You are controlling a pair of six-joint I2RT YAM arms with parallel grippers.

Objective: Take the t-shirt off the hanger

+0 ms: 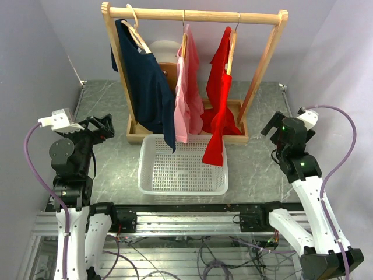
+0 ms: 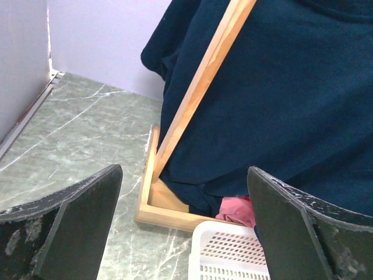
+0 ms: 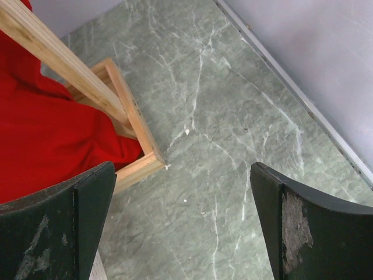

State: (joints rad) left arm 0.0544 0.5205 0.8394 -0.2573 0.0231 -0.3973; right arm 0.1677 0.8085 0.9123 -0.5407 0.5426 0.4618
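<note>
Three t-shirts hang on wooden hangers from a wooden rack: a navy one at the left, a pink one in the middle, a red one at the right. The navy shirt fills the left wrist view behind the rack's slanted post. The red shirt shows at the left of the right wrist view. My left gripper is open and empty, left of the rack. My right gripper is open and empty, right of the rack.
A white plastic basket stands in front of the rack's wooden base frame; its corner shows in the left wrist view. The grey marble table is walled left and right. The rack's base corner shows in the right wrist view.
</note>
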